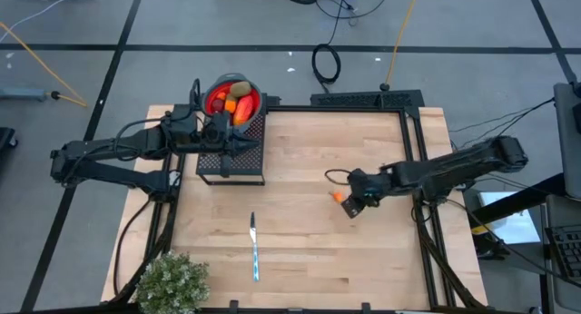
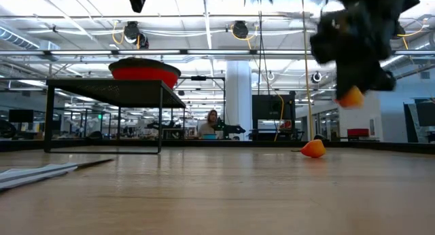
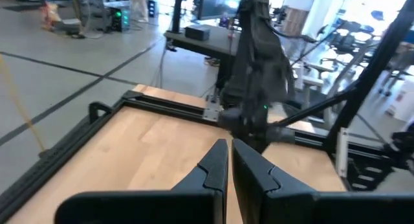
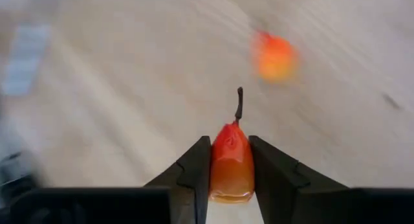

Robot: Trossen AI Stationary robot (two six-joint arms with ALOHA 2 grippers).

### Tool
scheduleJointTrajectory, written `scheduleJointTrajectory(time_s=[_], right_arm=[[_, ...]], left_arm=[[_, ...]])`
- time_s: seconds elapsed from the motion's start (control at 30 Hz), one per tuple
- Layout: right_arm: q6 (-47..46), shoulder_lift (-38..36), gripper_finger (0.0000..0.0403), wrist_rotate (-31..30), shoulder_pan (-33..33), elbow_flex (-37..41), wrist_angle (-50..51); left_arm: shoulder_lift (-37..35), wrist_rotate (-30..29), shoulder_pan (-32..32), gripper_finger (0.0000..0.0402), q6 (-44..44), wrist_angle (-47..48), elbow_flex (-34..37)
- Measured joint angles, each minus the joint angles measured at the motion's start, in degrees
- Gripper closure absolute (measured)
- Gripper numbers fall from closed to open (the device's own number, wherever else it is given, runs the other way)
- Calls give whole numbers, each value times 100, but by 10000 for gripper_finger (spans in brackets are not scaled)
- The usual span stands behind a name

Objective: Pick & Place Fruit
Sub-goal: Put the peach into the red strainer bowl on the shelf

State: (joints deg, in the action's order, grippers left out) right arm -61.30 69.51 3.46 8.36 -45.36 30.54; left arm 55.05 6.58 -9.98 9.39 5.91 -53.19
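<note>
My right gripper (image 4: pixel 231 153) hangs above the table's right-middle (image 1: pixel 352 205), shut on a small red-orange fruit (image 4: pixel 231 164) with a dark stem. Below it, a second orange piece (image 2: pixel 313 148) lies on the wood; the right wrist view shows it blurred (image 4: pixel 275 57). A red bowl (image 1: pixel 232 98) with several fruits in it stands on a black mesh stand (image 1: pixel 231 160) at the far left. My left gripper (image 3: pixel 229 160) is shut, with nothing between its fingers. It is held about level above that stand (image 1: pixel 238 140), beside the bowl. My right gripper pinches the red-orange fruit by its two opposite sides (image 4: pixel 218 160) between its two fingers (image 4: pixel 194 167). The stem end (image 4: pixel 239 104) sticks out past the fingertips. The fingers slant downward. The fruit is lifted clear of the table, at the gripper's lower end (image 2: pixel 351 97).
A slim knife (image 1: pixel 255 247) lies near the table's front middle, and a bushy green plant (image 1: pixel 172 282) stands at the front left corner. A black frame rail (image 1: pixel 363 103) runs along the far and right edges. Bare wood spreads between the stand and my right gripper.
</note>
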Motion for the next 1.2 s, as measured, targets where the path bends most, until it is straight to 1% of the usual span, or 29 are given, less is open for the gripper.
scheduleJointTrajectory(time_s=[0.2, 0.4, 0.5, 0.7, 0.77, 0.93, 1.03, 1.13, 1.2], right_arm=[[1367, -1030, 317, -36, -1, 0, -1595], [2482, -1478, 317, -226, -5, -4, -2918], [3148, -1499, 317, -229, -7, -4, -3440], [4585, -1432, 317, -231, -11, -11, -4144], [5092, -1386, 317, -239, -13, -11, -4400], [6278, -1262, 316, -348, -14, -13, -4794], [6851, -1194, 316, -355, -15, -13, -5029], [7154, -1139, 316, -385, -15, -13, -5166], [7243, -1127, 316, -468, -15, -13, -5233]], left_arm=[[0, 417, 0, 382, 128, -9, 0], [2, 442, 0, 382, 165, -64, 0], [6, 462, 0, 382, 165, -328, 0], [192, 931, 2, 382, 203, -1195, -4], [339, 1056, 38, 382, 305, -1601, -7], [841, 1058, 243, 380, 277, -2455, -7], [1143, 1048, 381, 366, 178, -3019, -7], [1410, 963, 510, 336, 42, -3472, -13], [1564, 832, 591, 312, -126, -3495, -114]])
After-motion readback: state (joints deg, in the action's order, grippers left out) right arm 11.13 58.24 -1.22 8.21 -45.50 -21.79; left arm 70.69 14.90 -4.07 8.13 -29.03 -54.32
